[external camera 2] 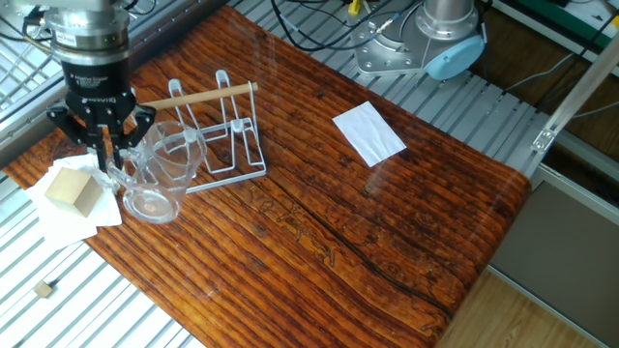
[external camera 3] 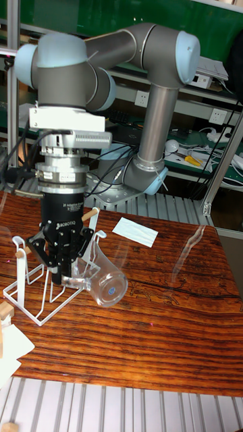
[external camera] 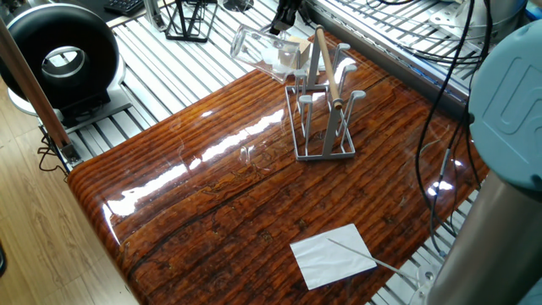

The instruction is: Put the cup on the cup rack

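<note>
Tall fixed view first: nearest us we see the front edge of the tabletop [external camera 3: 135, 351], a glossy slab of reddish-brown wood with dark ridged grain, and beyond that edge a strip of ribbed aluminium rails. A broad stretch of bare wood lies open to the right of the work. Just behind it hangs the cup [external camera 3: 101, 278], a clear, colourless glass mug with a thick round base, tipped over so that its base points toward us and slightly down, lifted off the wood. We see the jaws of the gripper [external camera 3: 64, 270] closed on the handle of the cup, black fingers pinching the glass from above. Right beside and partly behind the gripper stands the cup rack [external camera 3: 34, 290], thin pale wire bent into a rectangular base with upright pegs, and a light wooden rod across the top; the cup sits at the rack's side, touching no peg that we can make out. In the other fixed view we note a small wooden block [external camera 2: 73, 188] on white paper [external camera 2: 58, 217] at the tabletop's corner, near the gripper. Farther off a white sheet [external camera 3: 135, 231] lies flat, and at the back the grey arm [external camera 3: 152, 108] rises with pale blue joint caps.
</note>
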